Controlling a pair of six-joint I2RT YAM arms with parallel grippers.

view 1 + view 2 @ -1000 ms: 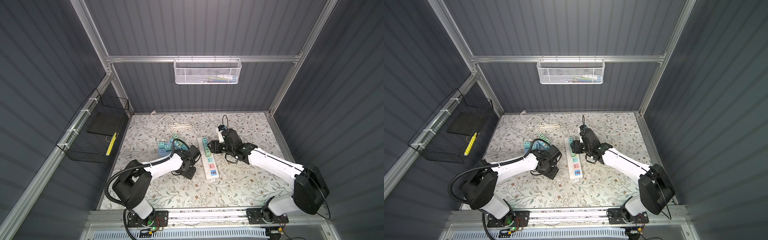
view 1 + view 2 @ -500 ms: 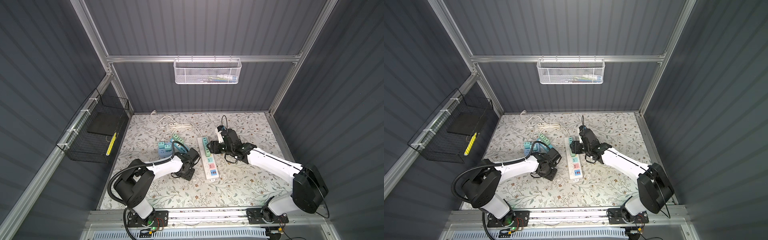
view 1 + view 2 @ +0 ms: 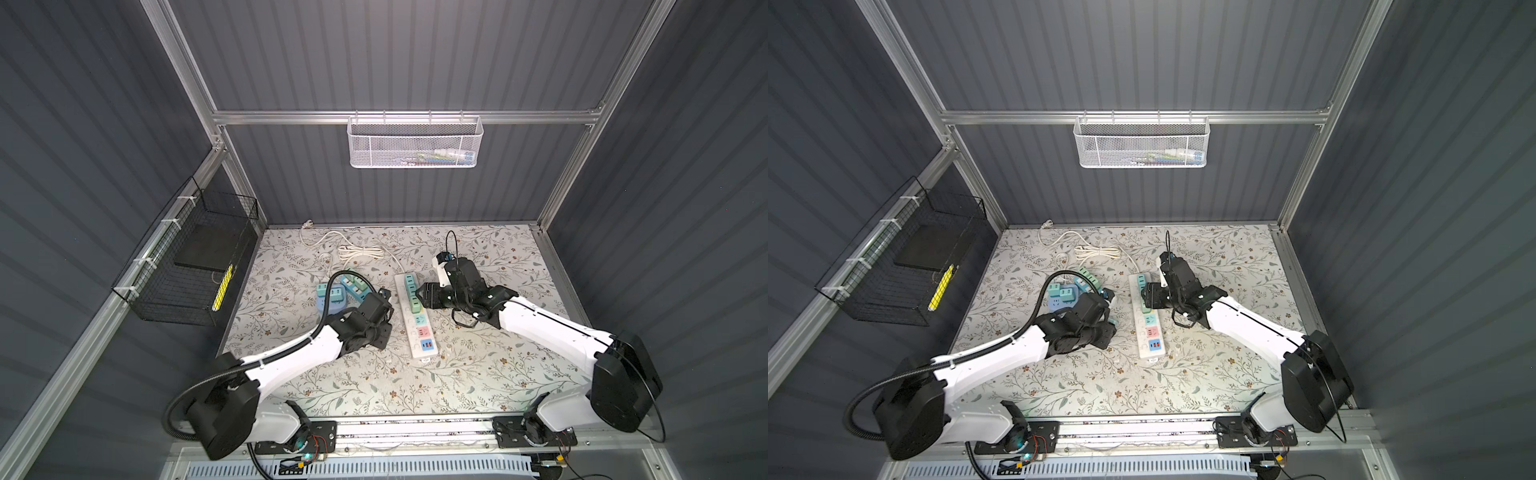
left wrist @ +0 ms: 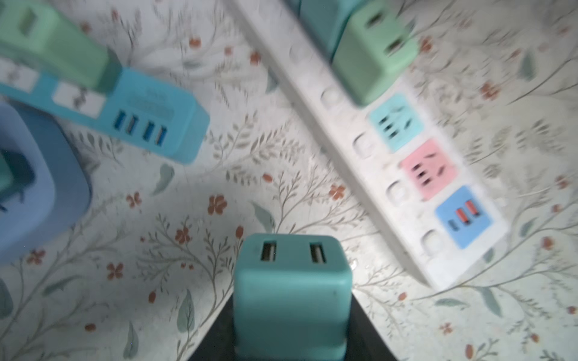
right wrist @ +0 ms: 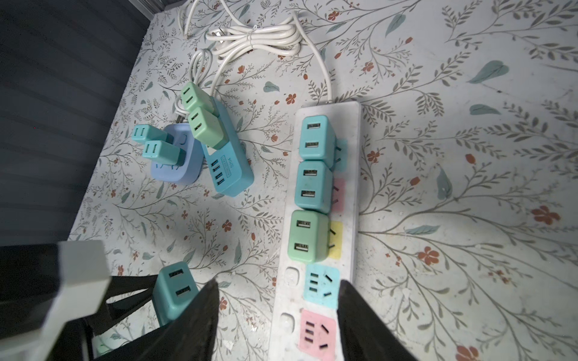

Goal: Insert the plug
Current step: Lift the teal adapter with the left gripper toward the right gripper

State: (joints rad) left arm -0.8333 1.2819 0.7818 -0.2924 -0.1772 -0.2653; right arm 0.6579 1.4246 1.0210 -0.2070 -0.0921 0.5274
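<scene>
On the flower-printed table we found everything gathered toward the middle and back, with a black wire basket on the side wall and a white mesh basket on the rear rail. The largest piece on the table was the white power strip, lying lengthwise between the two arms. Three chargers sat in a row in its far sockets, two teal and one green, while a light blue socket and a pink socket nearer the arms' bases were free. To its left lay a blue USB strip bearing two green chargers, and just beside that a rounded pale blue block bearing two teal ones. A bundled white cable lay behind them. The right pincer hung over the white power strip with its jaws apart, the light blue socket between them and nothing in its grasp. The left pincer was clamped on the teal plug, which we saw just beside the white power strip and apart from it. The plug was about level with the free sockets, its two USB ports turned toward the wrist camera. Whether the teal plug touched the table we could not tell.
</scene>
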